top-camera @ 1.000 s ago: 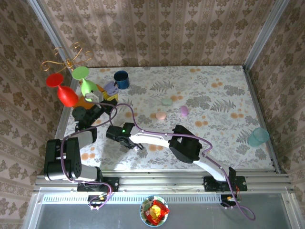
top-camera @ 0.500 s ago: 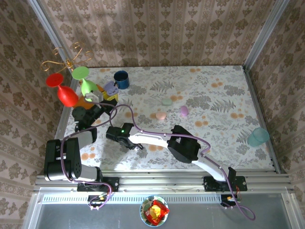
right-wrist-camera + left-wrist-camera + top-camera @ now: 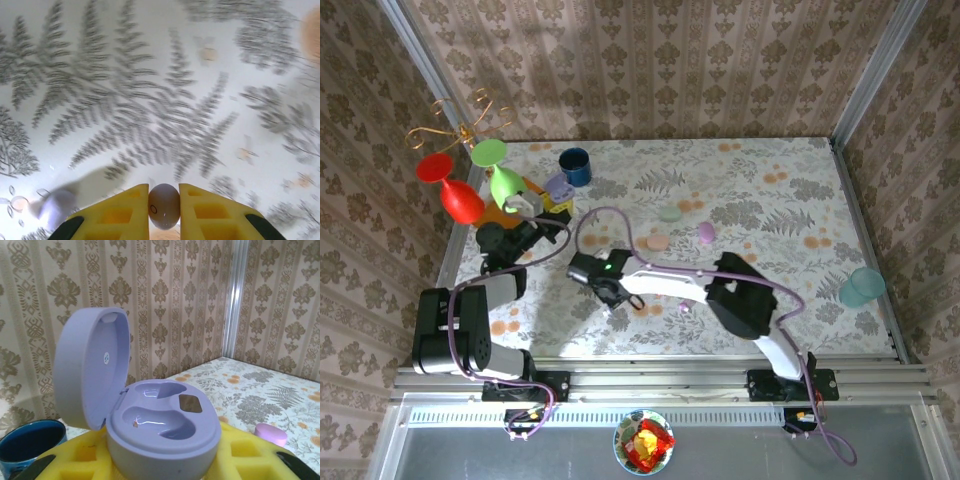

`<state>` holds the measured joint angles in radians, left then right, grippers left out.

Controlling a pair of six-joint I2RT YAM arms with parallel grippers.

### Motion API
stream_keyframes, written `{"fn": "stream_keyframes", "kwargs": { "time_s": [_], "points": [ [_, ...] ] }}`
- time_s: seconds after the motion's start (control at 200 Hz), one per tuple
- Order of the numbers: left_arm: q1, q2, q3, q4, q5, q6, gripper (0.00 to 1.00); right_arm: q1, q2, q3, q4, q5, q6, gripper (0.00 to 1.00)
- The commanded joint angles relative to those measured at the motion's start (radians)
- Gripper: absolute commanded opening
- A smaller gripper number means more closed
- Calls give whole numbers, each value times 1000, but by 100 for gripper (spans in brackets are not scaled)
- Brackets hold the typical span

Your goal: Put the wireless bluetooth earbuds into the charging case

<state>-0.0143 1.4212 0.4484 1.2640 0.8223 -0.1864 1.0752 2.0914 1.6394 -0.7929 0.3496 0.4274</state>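
Seen from above, the left fingers (image 3: 558,205) grip the open lilac charging case (image 3: 557,186), just beside the blue cup (image 3: 574,166). At the left wrist, its lid stands upright and its wells face up. At the right wrist, the right fingers (image 3: 122,212) pinch a pale earbud (image 3: 164,205), its long axis lengthwise between them, above the bench (image 3: 150,75).

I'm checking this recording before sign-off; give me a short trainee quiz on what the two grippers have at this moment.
1. True or false: the charging case clamped in the left gripper has its lid open.
2. What sits between the fingers of the right gripper? A. a blue cup B. an earbud C. nothing
3. How many earbuds lie in the case's two recesses?

Key
1. True: the lid stands up behind the base.
2. B: a small pale earbud is pinched between the yellow fingers, above the table.
3. Zero: both recesses hold no bud.
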Motion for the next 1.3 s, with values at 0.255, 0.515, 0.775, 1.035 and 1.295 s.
{"fn": "stream_keyframes", "kwargs": {
  "time_s": [0.255,0.515,0.775,1.035,1.295],
  "points": [
    [-167,67,16,28,53,87,32,-261,-472,-437,347,-321,49,19],
    [-317,81,3,26,98,116,31,-412,-688,-553,422,-600,-43,17],
    [-388,106,-18,28,180,125,32,-457,-791,-535,483,-833,-82,16],
    [-425,121,-22,28,244,111,32,-457,-729,-462,503,-954,-82,16],
    [-429,124,-13,28,288,95,32,-456,-672,-435,497,-921,-82,15]
  ]
}}
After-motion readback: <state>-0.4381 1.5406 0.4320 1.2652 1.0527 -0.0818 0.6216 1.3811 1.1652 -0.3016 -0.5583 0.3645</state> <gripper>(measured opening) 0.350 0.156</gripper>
